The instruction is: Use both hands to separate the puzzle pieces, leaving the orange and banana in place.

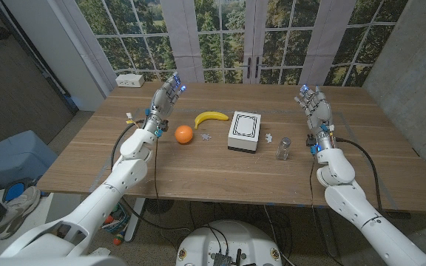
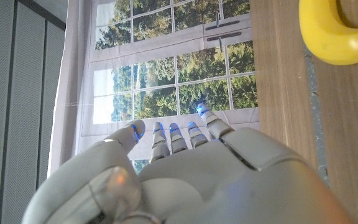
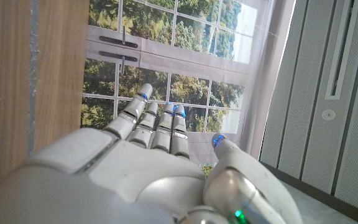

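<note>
Two small pale puzzle pieces (image 1: pixel 205 136) and (image 1: pixel 269 137) lie flat on the counter (image 1: pixel 198 177), one either side of a white box (image 1: pixel 244 131), well apart from each other.

Risks, as judged:
- The left-side piece sits just beside the orange (image 1: pixel 183 134) and near the banana (image 1: pixel 211 117); a low reach could roll either.
- The right-side piece lies near a shaker (image 1: pixel 283 148) that would tip easily.
- Thin, flat pieces may slip from a pinch.

Left hand (image 1: pixel 166 97) and right hand (image 1: pixel 315 106) are raised, fingers extended close together, holding nothing. Room is ample toward the near edge; centre is crowded.
</note>
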`<state>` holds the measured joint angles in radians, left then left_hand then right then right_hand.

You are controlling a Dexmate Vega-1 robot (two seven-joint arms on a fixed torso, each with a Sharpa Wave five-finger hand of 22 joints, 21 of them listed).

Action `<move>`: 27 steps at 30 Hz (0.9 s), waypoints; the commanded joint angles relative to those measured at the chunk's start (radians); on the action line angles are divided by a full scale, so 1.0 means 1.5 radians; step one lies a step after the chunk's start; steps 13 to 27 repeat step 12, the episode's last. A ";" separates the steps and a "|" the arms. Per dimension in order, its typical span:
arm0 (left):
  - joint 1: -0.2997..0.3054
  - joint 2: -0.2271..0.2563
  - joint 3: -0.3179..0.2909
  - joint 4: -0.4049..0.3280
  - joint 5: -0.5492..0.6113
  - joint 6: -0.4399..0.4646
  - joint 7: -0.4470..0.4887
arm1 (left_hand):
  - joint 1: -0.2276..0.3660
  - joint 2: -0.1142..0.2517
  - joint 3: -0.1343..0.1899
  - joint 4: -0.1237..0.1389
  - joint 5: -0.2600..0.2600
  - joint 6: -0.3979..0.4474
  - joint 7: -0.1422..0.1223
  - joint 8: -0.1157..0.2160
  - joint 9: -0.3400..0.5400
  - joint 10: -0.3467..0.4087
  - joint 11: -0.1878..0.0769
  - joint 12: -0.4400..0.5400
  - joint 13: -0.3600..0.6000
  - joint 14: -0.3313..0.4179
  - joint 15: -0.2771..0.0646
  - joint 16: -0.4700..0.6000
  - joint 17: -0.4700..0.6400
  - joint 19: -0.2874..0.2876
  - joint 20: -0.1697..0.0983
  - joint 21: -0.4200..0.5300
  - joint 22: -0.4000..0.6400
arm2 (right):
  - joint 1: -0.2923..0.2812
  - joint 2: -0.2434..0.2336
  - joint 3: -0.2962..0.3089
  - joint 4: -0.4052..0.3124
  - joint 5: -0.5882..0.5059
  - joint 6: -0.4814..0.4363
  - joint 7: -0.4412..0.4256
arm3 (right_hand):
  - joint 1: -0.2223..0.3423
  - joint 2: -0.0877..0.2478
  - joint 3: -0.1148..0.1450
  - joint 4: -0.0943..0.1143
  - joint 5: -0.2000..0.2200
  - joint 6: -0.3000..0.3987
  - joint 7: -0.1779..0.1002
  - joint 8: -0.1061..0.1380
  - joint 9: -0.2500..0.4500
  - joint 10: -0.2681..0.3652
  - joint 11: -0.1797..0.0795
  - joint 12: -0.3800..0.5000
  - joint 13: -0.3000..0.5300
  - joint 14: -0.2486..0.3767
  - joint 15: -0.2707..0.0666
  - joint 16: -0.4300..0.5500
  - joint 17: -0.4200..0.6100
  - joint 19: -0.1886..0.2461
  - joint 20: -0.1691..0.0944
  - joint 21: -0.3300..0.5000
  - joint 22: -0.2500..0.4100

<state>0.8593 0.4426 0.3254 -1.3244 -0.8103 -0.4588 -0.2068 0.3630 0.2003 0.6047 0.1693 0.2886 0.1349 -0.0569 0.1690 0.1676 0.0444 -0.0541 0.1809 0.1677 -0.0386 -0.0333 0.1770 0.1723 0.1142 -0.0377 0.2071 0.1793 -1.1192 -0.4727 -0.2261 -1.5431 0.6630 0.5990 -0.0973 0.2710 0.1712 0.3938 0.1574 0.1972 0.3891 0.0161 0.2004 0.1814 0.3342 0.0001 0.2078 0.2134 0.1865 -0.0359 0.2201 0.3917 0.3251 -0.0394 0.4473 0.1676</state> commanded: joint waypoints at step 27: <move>0.074 0.005 -0.038 -0.037 0.009 -0.019 0.065 | -0.031 -0.020 0.001 -0.010 -0.020 -0.023 0.002 0.000 0.001 -0.024 -0.001 -0.002 0.001 -0.027 -0.046 -0.004 -0.001 -0.015 -0.021 -0.005 0.001 | 0.055 0.007 -0.016 0.016 0.069 -0.041 0.084 | -0.001 0.000 0.014 -0.012 0.000 0.002 0.010 -0.001 0.002 0.004 0.006 0.001 -0.001 0.005 -0.033 -0.007 -0.011 0.007 -0.031 -0.006 0.002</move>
